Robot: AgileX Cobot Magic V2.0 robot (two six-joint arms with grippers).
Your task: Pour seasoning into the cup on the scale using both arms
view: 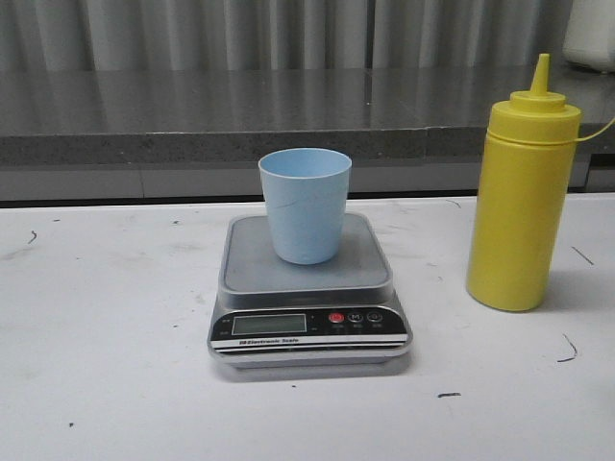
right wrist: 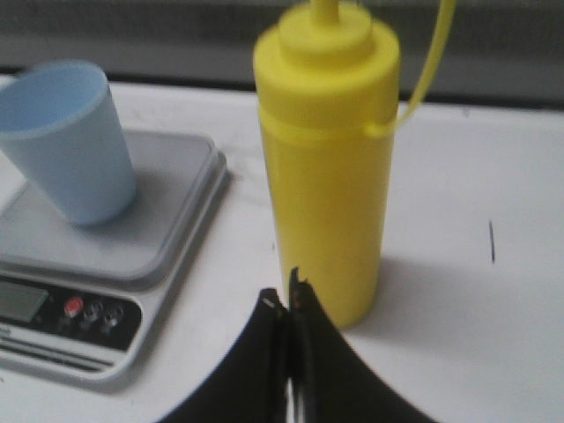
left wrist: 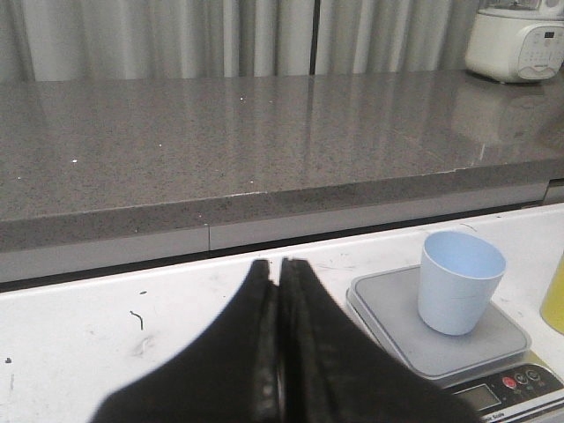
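Note:
The pale blue cup stands upright on the silver scale at the middle of the white table. The yellow seasoning bottle stands upright to the scale's right, cap on. Neither gripper shows in the front view. In the left wrist view my left gripper is shut and empty, left of the scale and cup. In the right wrist view my right gripper is shut and empty, close in front of the bottle; the cup and scale lie beside it.
A grey stone counter runs along the back behind the table, with curtains above it. A white appliance sits on the counter at the far right. The white tabletop has small dark scuff marks.

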